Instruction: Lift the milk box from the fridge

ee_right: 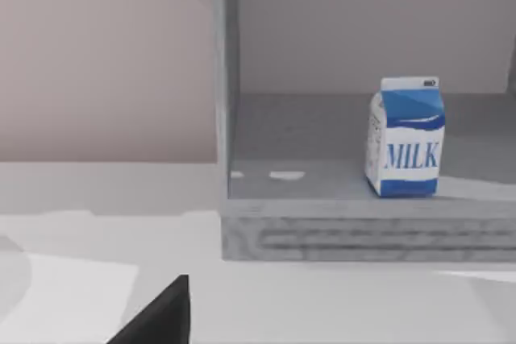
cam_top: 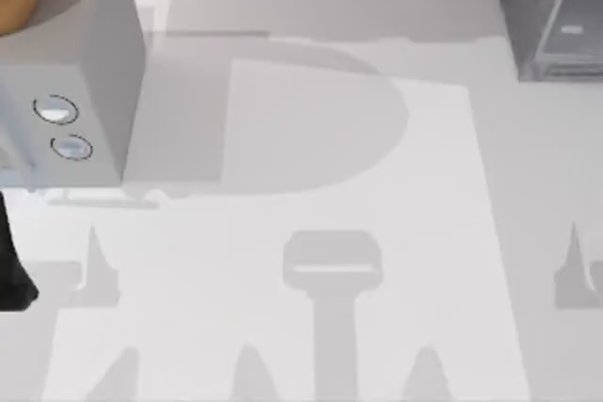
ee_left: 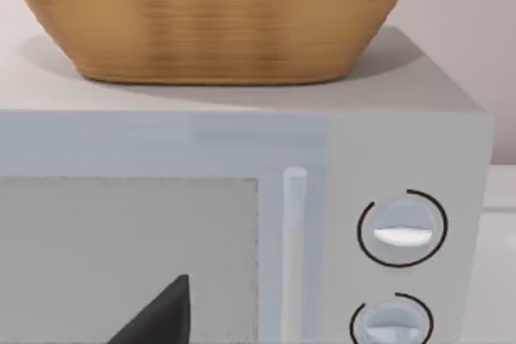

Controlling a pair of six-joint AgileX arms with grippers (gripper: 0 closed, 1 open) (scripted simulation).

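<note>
The milk box, a small blue-and-white carton marked MILK, stands upright on the floor of the fridge in the right wrist view. The fridge is open towards that camera, and its pale frame post rises beside the carton. In the top view the fridge sits at the table's far right corner. A dark part of my right gripper shows low in the right wrist view, well short of the fridge and apart from the carton. A dark part of my left gripper faces the light grey box.
A light grey box with two round dials stands at the far left of the table, with a woven basket on top. My left arm is at the left edge. The white tabletop lies between the two cabinets.
</note>
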